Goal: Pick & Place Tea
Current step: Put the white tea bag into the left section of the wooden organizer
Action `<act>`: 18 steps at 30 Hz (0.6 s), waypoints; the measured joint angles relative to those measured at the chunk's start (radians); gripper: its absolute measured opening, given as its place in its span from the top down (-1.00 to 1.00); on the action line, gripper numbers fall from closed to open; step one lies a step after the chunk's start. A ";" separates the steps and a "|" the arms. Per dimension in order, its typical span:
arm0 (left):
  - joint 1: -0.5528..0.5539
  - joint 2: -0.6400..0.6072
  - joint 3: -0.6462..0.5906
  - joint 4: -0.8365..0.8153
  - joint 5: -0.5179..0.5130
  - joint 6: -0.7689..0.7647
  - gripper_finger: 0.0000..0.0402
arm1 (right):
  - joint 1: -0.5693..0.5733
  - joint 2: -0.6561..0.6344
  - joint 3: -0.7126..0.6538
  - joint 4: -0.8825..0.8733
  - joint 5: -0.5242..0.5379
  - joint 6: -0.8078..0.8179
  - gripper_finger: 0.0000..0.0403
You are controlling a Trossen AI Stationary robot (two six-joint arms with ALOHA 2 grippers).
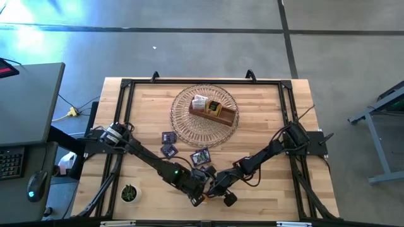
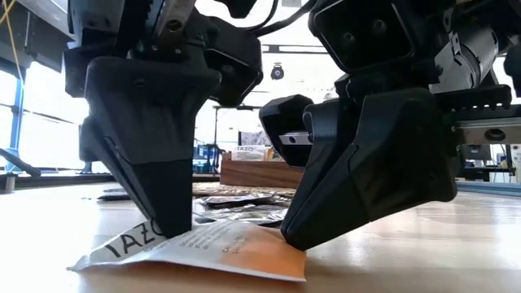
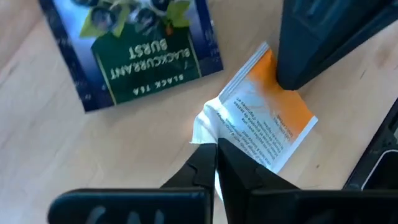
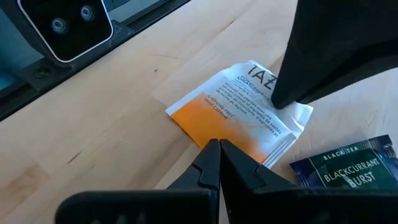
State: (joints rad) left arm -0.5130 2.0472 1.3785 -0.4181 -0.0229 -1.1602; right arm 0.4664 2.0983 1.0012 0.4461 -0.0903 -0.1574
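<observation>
Orange-and-white tea sachet (image 3: 264, 121) lies flat on the table (image 1: 265, 189), pinned between both closed grippers, left (image 3: 216, 163) and right (image 4: 219, 155), tips on opposite edges

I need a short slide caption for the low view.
Both shut grippers, left and right, press on one orange-and-white tea sachet lying on the table.

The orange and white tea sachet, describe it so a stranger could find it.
Start at the wooden table's near edge, where both arms meet. The orange and white sachet lies flat beneath both shut grippers. Its blackcurrant neighbour is dark blue.
</observation>
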 joint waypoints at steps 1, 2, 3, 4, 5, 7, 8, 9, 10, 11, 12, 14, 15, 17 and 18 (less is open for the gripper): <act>0.005 0.000 0.000 0.001 -0.003 0.010 0.97 | 0.000 0.000 0.000 0.000 -0.001 0.000 1.00; 0.009 0.000 0.000 0.002 -0.003 0.016 0.95 | 0.000 0.000 0.000 0.000 -0.001 0.000 1.00; 0.012 0.000 0.000 0.002 -0.002 0.026 0.95 | 0.000 0.000 0.000 0.000 0.000 0.000 1.00; 0.018 0.000 0.000 0.004 -0.006 0.040 0.95 | 0.000 0.000 -0.001 0.000 0.003 0.000 1.00; 0.024 0.000 0.000 0.004 -0.010 0.055 0.96 | 0.000 0.000 -0.001 -0.001 0.005 0.000 1.00; 0.034 0.000 0.000 0.003 -0.017 0.080 0.99 | 0.001 -0.002 -0.001 -0.001 0.004 0.012 1.00; 0.040 -0.001 0.001 -0.002 -0.022 0.090 0.99 | 0.003 -0.007 -0.001 -0.005 0.002 0.032 1.00; 0.044 -0.006 0.003 -0.017 -0.031 0.101 0.99 | 0.003 -0.013 -0.001 -0.009 0.003 0.052 1.00; 0.046 -0.010 0.009 -0.037 -0.040 0.117 0.99 | 0.004 -0.025 -0.002 -0.018 0.008 0.066 1.00; 0.052 -0.012 0.022 -0.062 -0.045 0.134 0.99 | 0.004 -0.041 -0.003 -0.037 0.012 0.069 1.00; 0.058 -0.013 0.035 -0.092 -0.055 0.154 0.99 | 0.003 -0.057 -0.004 -0.063 0.013 0.071 1.00; 0.068 -0.014 0.063 -0.179 -0.061 0.184 0.99 | 0.005 -0.093 -0.005 -0.119 0.027 0.072 1.00; 0.075 -0.014 0.081 -0.228 -0.067 0.203 1.00 | 0.009 -0.116 -0.005 -0.153 0.038 0.078 1.00; 0.087 -0.014 0.130 -0.333 -0.086 0.252 1.00 | 0.016 -0.156 -0.003 -0.215 0.076 0.098 1.00; 0.095 -0.014 0.163 -0.397 -0.094 0.284 1.00 | 0.021 -0.175 -0.002 -0.255 0.099 0.105 1.00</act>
State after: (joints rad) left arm -0.4175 2.0327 1.5410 -0.8150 -0.1173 -0.8766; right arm 0.4873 1.9234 0.9989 0.1909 0.0085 -0.0519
